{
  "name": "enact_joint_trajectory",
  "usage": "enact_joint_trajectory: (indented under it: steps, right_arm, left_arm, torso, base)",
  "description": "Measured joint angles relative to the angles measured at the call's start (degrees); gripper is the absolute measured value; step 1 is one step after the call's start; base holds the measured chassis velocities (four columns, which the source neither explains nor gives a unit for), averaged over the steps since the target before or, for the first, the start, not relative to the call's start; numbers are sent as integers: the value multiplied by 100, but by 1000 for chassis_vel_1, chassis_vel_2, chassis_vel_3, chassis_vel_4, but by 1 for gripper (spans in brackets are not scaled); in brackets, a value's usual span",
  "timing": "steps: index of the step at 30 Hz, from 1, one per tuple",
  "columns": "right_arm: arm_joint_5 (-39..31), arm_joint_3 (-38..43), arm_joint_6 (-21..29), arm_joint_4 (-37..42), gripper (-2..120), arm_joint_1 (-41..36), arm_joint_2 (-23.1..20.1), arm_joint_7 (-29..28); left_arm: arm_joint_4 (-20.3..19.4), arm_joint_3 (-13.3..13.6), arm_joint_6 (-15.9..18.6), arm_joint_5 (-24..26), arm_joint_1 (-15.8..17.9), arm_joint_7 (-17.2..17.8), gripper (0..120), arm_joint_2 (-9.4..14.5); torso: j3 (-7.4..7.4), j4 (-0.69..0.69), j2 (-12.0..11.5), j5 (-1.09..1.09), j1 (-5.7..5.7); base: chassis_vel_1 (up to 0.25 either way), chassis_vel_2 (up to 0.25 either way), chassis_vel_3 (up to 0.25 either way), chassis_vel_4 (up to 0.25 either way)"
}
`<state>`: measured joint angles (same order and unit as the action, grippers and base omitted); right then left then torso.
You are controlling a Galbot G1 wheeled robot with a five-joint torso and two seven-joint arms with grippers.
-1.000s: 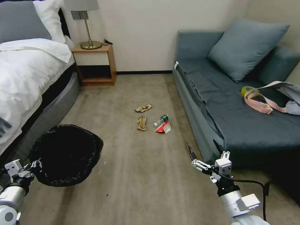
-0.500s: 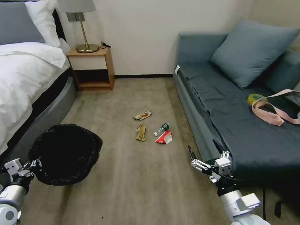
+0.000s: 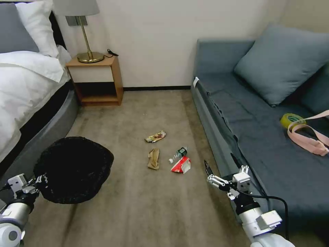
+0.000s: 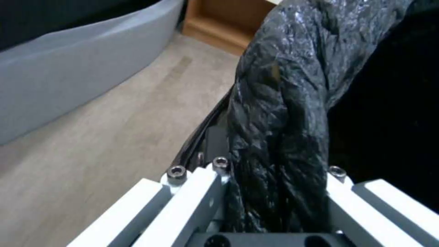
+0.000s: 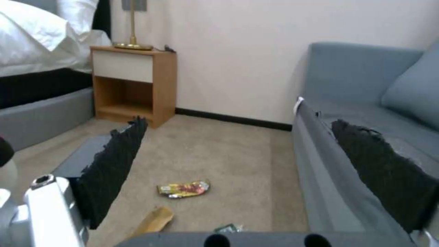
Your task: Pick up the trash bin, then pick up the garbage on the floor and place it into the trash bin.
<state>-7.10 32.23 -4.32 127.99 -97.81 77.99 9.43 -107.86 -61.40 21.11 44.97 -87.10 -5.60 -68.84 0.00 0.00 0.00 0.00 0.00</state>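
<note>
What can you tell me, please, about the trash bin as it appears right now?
The trash bin is round, its mouth and rim covered by a crinkly, glossy black plastic bag. It is at the robot's left, near the grey bed base, over the beige carpet. The left tool is shut on its rim, the bag bunched between the white fingers. Its inside looks dark; any contents cannot be made out.

- The trash bin point(image 3: 73, 169) shows just its black bag; its body is hidden beneath.
- The left gripper point(image 3: 37, 181) bites the bin's rim, bag folds covering its fingertips.
- The bottle's point(image 3: 179, 153) label is too small to read.
- The picture's edge cuts off the pink strap point(image 3: 306, 137) on the sofa point(image 3: 260, 137).
</note>
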Motion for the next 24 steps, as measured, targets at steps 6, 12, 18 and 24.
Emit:
enact_joint_trajectory:
  steps: [6, 12, 18, 24]
  right_arm:
    - [-41, 83, 241, 43, 100, -39, -56, -104]
    - [-56, 0, 278, -211, 100, 26, -258, -307]
    - [-69, -360, 315, -509, 100, 372, -462, -615]
    - [-717, -1114, 869, -1263, 100, 1587, -1360, -799]
  left_arm:
    - [-12, 272, 88, 91, 106, 149, 3, 350]
    - [-295, 254, 132, 289, -51, 240, 3, 558]
    - [-296, 245, 134, 352, -109, 231, 3, 665]
    - [99, 335, -33, 179, 70, -41, 3, 712]
  torso:
    - [0, -2, 0, -1, 0]
    - [1, -1, 0, 0, 1]
    - [-1, 0, 0, 0, 0]
    - [0, 0, 0, -1, 0]
  base:
    - [-165, 155, 155, -152]
    - [-115, 98, 99, -98]
    - [-5, 9, 10, -5]
    - [0, 0, 0, 0]
